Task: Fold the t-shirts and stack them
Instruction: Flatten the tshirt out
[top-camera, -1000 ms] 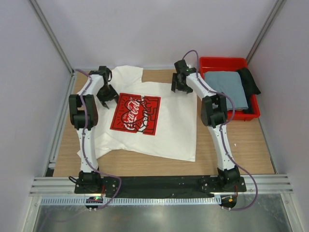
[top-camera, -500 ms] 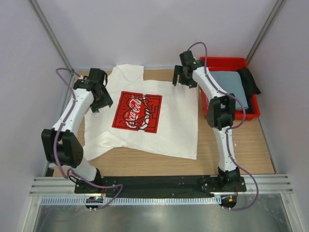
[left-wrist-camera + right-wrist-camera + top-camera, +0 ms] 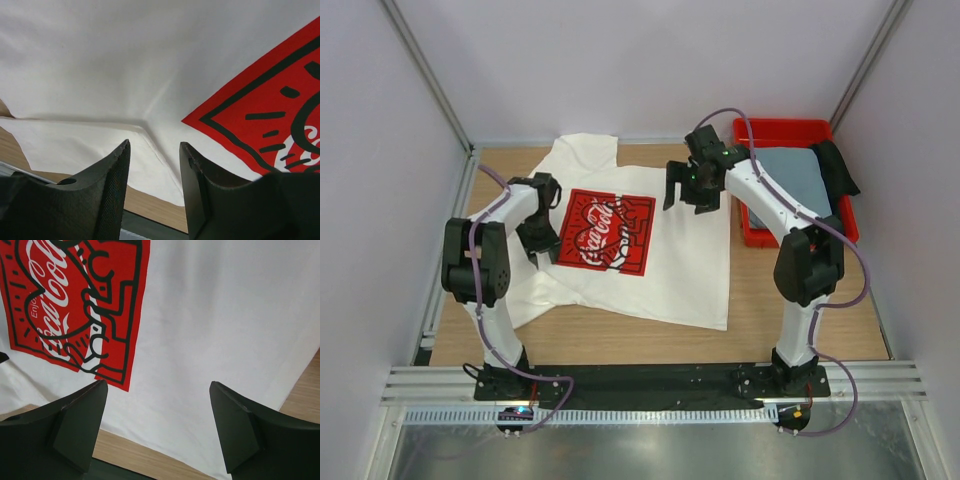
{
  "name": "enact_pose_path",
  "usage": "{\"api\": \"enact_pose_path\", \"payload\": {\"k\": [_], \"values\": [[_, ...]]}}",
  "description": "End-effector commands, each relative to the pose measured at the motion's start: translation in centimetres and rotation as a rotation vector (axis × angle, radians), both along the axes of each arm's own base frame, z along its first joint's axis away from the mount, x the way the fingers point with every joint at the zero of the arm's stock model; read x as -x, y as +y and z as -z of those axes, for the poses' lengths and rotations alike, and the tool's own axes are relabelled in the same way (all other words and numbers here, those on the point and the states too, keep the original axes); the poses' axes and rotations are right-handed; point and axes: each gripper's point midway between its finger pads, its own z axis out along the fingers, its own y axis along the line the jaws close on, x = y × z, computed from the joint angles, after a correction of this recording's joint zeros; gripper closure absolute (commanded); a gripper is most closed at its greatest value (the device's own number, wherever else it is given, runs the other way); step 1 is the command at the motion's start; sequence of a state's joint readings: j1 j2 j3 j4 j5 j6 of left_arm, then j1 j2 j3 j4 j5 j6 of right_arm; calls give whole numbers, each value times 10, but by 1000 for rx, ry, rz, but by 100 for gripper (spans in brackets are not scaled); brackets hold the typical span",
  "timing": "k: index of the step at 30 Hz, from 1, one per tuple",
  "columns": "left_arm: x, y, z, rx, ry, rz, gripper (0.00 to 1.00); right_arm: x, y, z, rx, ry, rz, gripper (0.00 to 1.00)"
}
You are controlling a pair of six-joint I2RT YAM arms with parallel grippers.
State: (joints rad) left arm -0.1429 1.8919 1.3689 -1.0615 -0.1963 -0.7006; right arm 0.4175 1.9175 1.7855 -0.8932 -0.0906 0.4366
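Left tool [image 3: 155, 150] half open, empty, low over white t-shirt [image 3: 680, 270], by folded sleeve edge; maybe touching, hard to tell. Right tool [image 3: 159, 387] wide, empty, above same shirt. Grey-blue t-shirt [image 3: 798, 175] in red bin [image 3: 790, 128] beside right tool. Risk: uneven pinches bunch cloth, fold goes crooked.

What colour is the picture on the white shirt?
Print: red with black and white lines; clearest in right wrist view.

You've got matt white cloth on the tee [image 3: 670, 270], with a smooth red print [image 3: 602, 232]; the grey tee [image 3: 790, 175] is soft cloth. Matt wood-grain tabletop [image 3: 828, 336], glossy plastic bin [image 3: 780, 130], and matt black, finely textured gripper fingers [image 3: 107, 200].
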Motion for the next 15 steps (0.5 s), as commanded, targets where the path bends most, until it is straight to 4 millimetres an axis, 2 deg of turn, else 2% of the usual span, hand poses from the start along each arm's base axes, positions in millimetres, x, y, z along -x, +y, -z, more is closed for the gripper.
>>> {"api": "enact_pose_path", "payload": {"k": [1, 5, 12, 15], "values": [[-5, 7, -5, -46, -14, -19, 55, 12, 0, -6, -27, 5, -15, 11], [4, 10, 0, -67, 33, -34, 60, 17, -1, -8, -33, -1, -19, 11], [12, 10, 12, -70, 82, -54, 59, 17, 0, -7, -36, 5, -23, 11], [16, 9, 17, -69, 104, -57, 65, 18, 1, -7, -40, 7, -25, 11]]}}
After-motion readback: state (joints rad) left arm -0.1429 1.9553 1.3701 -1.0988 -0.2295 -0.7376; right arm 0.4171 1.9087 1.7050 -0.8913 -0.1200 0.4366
